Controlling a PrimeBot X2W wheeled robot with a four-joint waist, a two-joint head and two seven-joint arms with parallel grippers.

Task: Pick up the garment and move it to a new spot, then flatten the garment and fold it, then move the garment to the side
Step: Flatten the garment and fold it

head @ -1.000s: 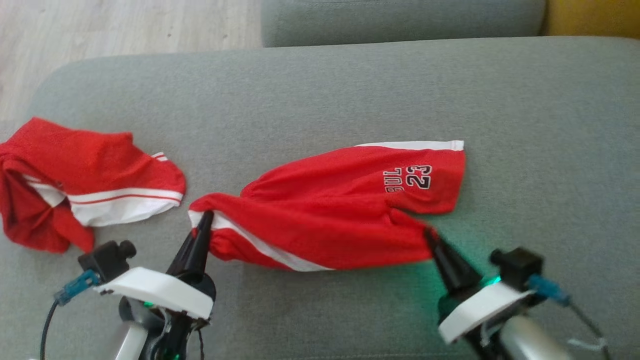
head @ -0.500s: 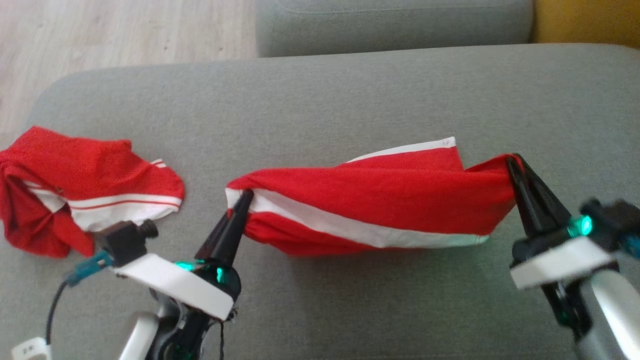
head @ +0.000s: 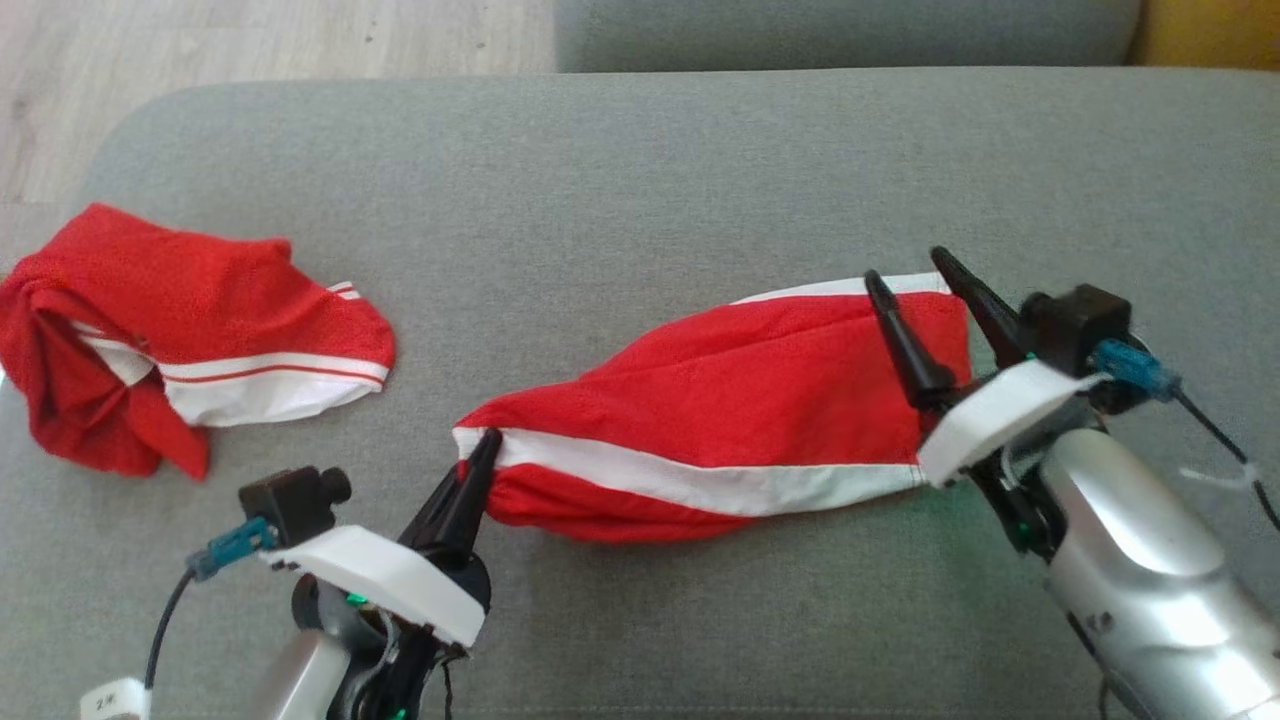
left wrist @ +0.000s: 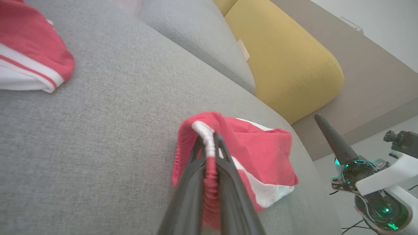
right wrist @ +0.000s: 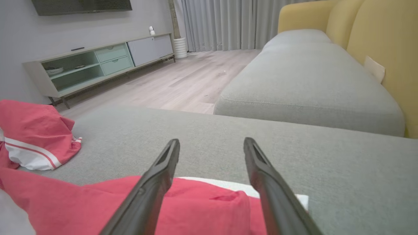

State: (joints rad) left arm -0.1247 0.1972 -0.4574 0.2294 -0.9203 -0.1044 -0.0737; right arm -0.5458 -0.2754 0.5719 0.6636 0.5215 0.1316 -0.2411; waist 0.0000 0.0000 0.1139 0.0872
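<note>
Head view: left gripper (head: pixel 487 442) pinches one end of the red shorts (head: pixel 720 400); right gripper (head: pixel 905 266) gapes empty over the other.

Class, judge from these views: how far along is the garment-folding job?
Done: the red mesh shorts with a white stripe lie folded over on the grey sofa cushion. In hand: the left claw pinches one end; the right claw hangs open above the other. Left: any further fold, then moving them aside.
</note>
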